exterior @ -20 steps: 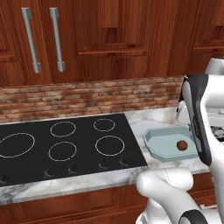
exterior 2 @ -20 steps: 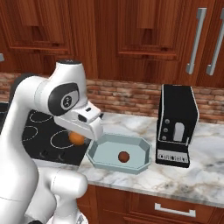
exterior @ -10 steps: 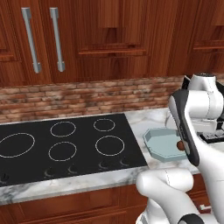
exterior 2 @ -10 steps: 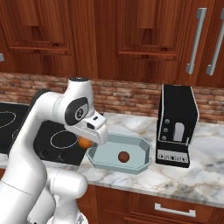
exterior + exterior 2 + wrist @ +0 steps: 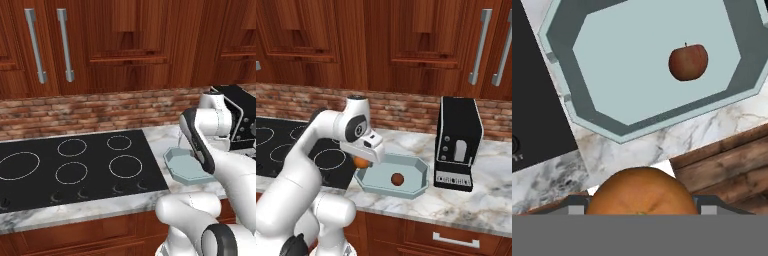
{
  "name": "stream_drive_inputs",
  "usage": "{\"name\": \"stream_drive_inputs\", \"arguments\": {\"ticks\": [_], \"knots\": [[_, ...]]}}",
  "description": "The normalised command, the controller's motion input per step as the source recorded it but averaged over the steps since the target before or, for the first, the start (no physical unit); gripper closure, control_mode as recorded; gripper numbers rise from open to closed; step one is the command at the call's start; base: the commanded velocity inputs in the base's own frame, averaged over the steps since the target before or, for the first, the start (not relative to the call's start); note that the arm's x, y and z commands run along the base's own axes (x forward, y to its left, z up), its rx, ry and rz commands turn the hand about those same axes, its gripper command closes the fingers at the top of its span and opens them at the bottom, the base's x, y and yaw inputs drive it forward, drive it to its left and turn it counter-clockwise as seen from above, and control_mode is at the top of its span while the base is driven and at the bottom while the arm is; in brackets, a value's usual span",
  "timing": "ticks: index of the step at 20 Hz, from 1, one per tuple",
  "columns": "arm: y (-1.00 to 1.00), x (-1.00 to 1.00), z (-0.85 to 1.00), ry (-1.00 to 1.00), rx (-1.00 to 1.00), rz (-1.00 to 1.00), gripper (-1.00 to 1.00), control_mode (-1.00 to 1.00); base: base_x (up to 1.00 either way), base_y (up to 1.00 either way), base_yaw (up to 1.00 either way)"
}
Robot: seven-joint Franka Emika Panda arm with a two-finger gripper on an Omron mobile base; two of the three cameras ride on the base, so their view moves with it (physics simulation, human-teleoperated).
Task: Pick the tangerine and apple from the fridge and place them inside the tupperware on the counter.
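Tangerine over the tray edge, one fruit left to drop

Counter (image 5: pixel 491 200) comes first in size — one marbled top with one black cooktop (image 5: pixel 75 165) set into it, five burner rings by our count, and one black coffee machine (image 5: pixel 457 145) standing to the right of the tray. We see one tupperware (image 5: pixel 418 176) on the stone, just beside the cooktop's edge, and one apple (image 5: pixel 688 62) already lying inside it, off toward one side of the floor.

We carry one tangerine (image 5: pixel 642 192) in the gripper (image 5: pixel 363 161); the fingers (image 5: pixel 577 204) sit against its two sides, closed on the fruit. In the hand view the tangerine hangs over the counter's front edge and the tray's near rim, not yet over the tray floor.

To do this well, we judge the hand should travel further in over the open floor — clear of the apple — before we let go. Releasing here risks the fruit striking the rim and rolling off the counter. We should lower close to the floor, then open, so the round fruit does not bounce out.
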Motion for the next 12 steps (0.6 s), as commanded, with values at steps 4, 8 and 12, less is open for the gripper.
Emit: {"name": "stream_drive_inputs", "arguments": {"ticks": [4, 8, 12], "knots": [[-0.14, 0.54, -0.51, 0.00, 0.00, 0.00, 1.00, -1.00, 0.00, 0.00, 0.00], [-0.17, 0.52, -0.52, 0.00, 0.00, 0.00, 1.00, -1.00, 0.00, 0.00, 0.00], [-0.16, 0.45, -0.50, 0.00, 0.00, 0.00, 1.00, -1.00, 0.00, 0.00, 0.00]]}}
